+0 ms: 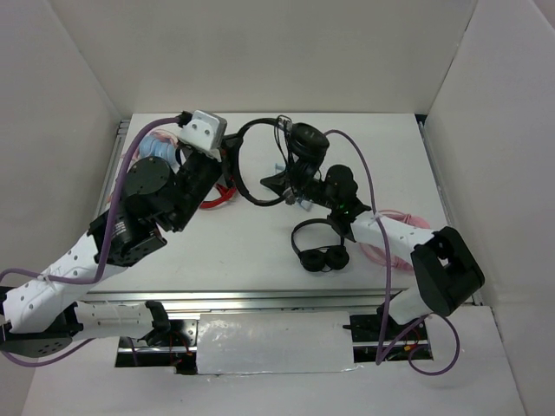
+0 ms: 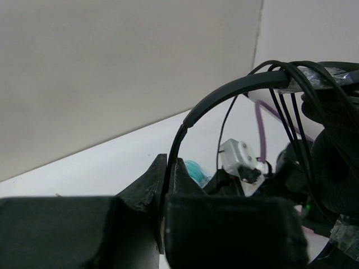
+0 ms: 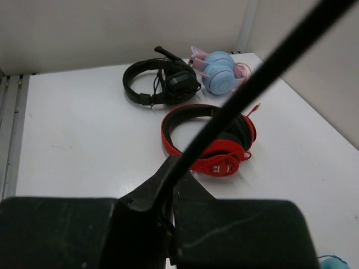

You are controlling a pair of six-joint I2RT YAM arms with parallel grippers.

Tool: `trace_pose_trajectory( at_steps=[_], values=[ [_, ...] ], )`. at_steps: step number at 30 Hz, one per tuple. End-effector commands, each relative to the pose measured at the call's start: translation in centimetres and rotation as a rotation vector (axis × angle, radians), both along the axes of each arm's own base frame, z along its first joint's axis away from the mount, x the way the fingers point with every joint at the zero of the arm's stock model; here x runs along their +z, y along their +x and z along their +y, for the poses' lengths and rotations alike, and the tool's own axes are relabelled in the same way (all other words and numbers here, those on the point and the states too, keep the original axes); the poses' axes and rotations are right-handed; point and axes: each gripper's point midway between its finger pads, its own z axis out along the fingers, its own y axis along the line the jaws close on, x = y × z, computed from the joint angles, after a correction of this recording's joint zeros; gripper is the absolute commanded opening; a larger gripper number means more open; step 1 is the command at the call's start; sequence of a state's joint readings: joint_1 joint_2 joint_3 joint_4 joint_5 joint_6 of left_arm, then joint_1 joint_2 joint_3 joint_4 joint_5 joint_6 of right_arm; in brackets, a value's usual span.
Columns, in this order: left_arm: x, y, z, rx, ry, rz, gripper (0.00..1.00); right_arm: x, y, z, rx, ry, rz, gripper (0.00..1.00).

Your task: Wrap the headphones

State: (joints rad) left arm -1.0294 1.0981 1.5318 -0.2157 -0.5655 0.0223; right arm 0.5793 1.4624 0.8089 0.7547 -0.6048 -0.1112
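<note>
both arms stretch toward the far middle of the tabletop. left pincer is clamped tight on the thin band of the headphones, right pincer on the cable looped over it.

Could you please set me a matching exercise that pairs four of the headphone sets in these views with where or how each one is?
Things:
A. slim-band black headphones
B. light blue headphones
C. red headphones
D. padded black headphones

States:
1. has pink ears
2. lies on the table beside the right arm
3. headband clamped in the jaws of the left gripper
4. lies flat, nearest of the sets in the right wrist view

Pairs: A-3, B-1, C-4, D-2.
</note>
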Motion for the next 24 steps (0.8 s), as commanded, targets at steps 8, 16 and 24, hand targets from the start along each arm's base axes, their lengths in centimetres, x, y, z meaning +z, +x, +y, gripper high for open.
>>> trace_pose_trajectory(
  at_steps=[8,16,24],
  values=[
    [1.0,3.2,7.2,0.412,-0.197,0.048,0.00,-0.4,-2.3,-2.6,-0.228,0.018,0.059,0.00],
    [-4.2,8.8,11.6,0.597,-0.208,0.167,0.00,-1.6,-5.9,-5.7,-0.400,-0.085,0.101,0.00],
    [-14.1,12.4,12.0,0.680,-0.073,0.357,0.00,0.2,-8.4,-4.5,-0.307,-0.315,0.016,0.00]
  ],
)
